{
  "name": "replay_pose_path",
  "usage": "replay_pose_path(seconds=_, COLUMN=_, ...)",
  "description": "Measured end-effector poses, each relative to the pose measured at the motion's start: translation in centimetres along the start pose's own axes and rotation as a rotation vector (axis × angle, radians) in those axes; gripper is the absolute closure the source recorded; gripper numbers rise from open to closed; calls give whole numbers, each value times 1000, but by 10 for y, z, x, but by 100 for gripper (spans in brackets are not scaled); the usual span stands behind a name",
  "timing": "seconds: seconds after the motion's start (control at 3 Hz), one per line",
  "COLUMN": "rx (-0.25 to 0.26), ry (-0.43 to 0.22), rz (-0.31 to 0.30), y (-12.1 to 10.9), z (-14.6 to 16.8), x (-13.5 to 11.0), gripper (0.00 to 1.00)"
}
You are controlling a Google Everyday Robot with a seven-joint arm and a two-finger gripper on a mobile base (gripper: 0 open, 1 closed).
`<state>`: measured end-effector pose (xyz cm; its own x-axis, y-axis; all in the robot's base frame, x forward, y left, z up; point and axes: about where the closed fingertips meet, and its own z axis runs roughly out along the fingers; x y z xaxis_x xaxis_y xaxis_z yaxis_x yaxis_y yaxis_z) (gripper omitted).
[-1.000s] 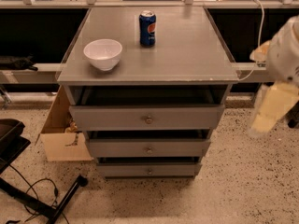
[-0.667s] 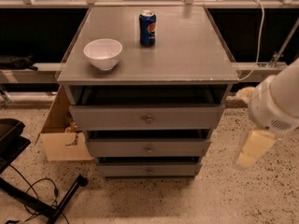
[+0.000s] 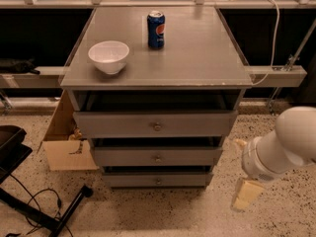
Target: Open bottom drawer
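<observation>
The grey cabinet [image 3: 158, 78] stands in the middle of the camera view with three drawers. The bottom drawer [image 3: 133, 180] is the lowest, narrow grey front with a small round metal knob [image 3: 158, 181]; its front sits about flush under the middle drawer [image 3: 123, 157]. The top drawer [image 3: 113, 125] is the widest. My gripper [image 3: 247, 191] hangs at the lower right on the end of the white arm [image 3: 286, 144]. It is to the right of the bottom drawer, well above the floor and apart from the cabinet, with nothing seen in it.
A white bowl [image 3: 109, 56] and a blue Pepsi can [image 3: 156, 29] stand on the cabinet top. An open cardboard box [image 3: 66, 142] sits on the floor against the cabinet's left side. A black stand's legs and cables [image 3: 44, 211] lie at the lower left. Speckled floor surrounds the cabinet.
My arm and gripper have moved down and to the left, from beside the cabinet top to lower down on the cabinet's right, still well above the floor. The drawers have not moved.
</observation>
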<state>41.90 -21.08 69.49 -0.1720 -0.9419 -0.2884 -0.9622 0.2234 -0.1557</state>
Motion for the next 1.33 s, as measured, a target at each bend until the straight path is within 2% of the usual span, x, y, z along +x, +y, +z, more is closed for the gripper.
replay_pose_path(seconds=0.33, rx=-106, ry=-32, rz=40, y=8, z=82, x=27, gripper=0)
replay_pose_path(seconds=0.67, rx=-106, ry=-32, rz=40, y=8, z=82, x=27, gripper=0)
replay_pose_path(seconds=1.33, rx=-202, ry=20, rz=36, y=26, z=229, x=33, gripper=0)
